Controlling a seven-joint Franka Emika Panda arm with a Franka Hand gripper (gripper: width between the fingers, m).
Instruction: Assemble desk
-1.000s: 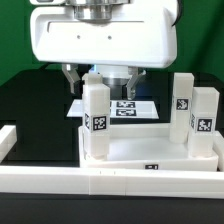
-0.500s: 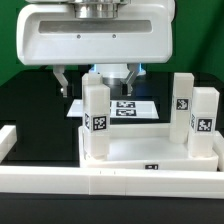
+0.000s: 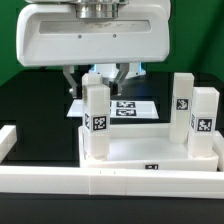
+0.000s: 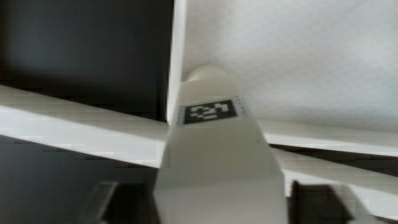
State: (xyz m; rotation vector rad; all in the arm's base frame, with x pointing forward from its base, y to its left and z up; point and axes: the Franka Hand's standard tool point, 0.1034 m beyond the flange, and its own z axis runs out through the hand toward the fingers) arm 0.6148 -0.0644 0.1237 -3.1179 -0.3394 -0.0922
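White moulded plastic, smooth with a faint satin sheen, makes up the desk's tray-like tabletop and its upright block legs, each bearing a small matt black-and-white printed tag. The border rail along the table's front edge looks like the same smooth white plastic. The marker board appears flat and papery. The table is matt black; the arm's housing is glossy white.

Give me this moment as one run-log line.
claw: closing around upright leg | tabletop: four legs standing | grip: unconfirmed
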